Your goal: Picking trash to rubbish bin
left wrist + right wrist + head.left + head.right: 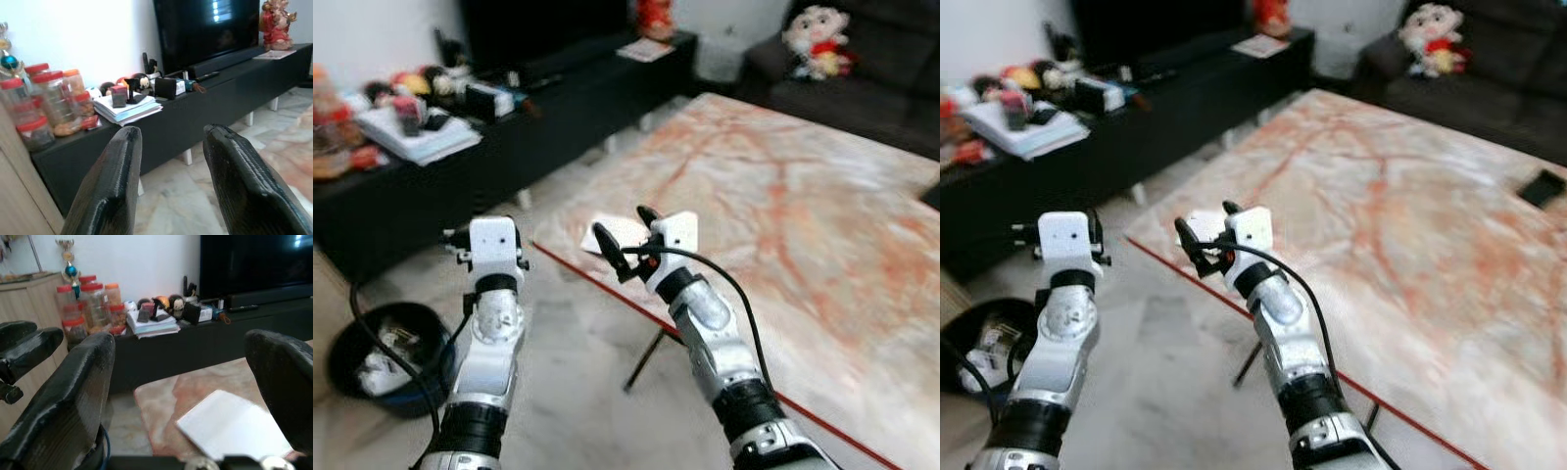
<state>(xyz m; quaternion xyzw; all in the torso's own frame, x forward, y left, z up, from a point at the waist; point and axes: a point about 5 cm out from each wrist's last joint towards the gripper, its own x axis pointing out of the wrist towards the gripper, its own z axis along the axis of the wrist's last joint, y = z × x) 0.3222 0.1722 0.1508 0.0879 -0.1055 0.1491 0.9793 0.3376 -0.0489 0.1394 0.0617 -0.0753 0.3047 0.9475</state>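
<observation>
A white sheet of paper (607, 231) lies flat on the near corner of the marble table (783, 196). My right gripper (623, 223) hovers well above that corner, open, its two fingers (73, 382) spread wide with the paper (234, 426) lying below and between them. My left gripper (173, 132) is raised over the floor to the left of the table, open and holding nothing, pointing at the TV cabinet. A black rubbish bin (386, 357) with some trash inside stands on the floor at the lower left, below my left arm.
A long black TV cabinet (509, 127) carries jars (54, 103), papers and small items along the left. A dark sofa with a plush doll (818, 39) lies beyond the table. A phone (1541, 186) rests at the table's right. A thin table leg (646, 357) slants under the corner.
</observation>
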